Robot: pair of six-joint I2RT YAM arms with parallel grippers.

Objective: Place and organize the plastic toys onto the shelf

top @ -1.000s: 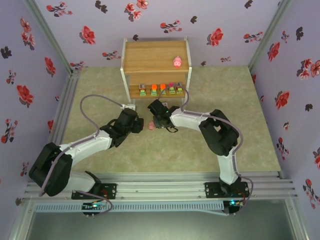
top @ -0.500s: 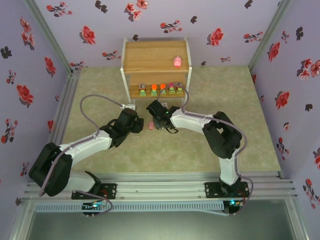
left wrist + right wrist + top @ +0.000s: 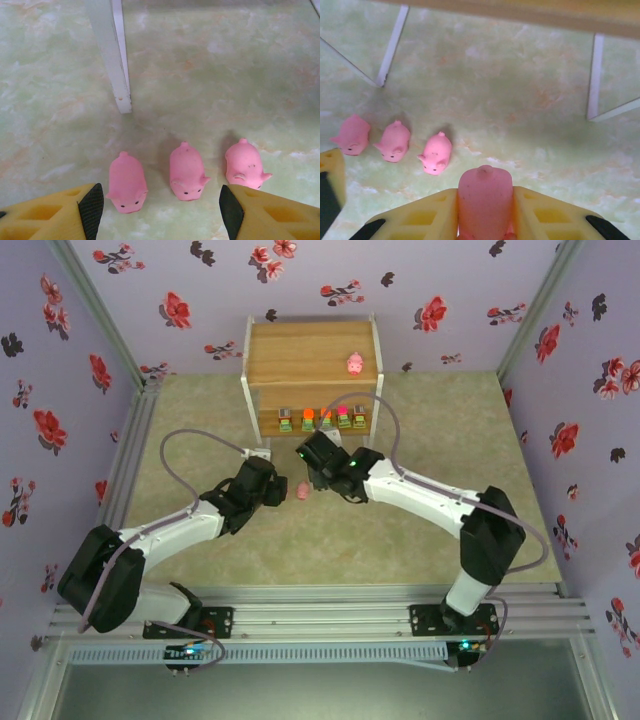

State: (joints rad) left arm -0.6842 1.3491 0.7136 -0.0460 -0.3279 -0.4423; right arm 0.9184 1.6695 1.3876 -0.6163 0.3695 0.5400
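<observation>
We see the right fingers clamped on a pink pig, its long axis pointing far toward the shelf just beyond. Meanwhile the left fingers hang half open over three loose pigs on the counter.

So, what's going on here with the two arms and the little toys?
The right fingers are shut on a pink pig in front of the shelf. The left fingers stand open over three more pigs lined up on the table. One pig sits on the top tier; five blocky toys line the lower one.
</observation>
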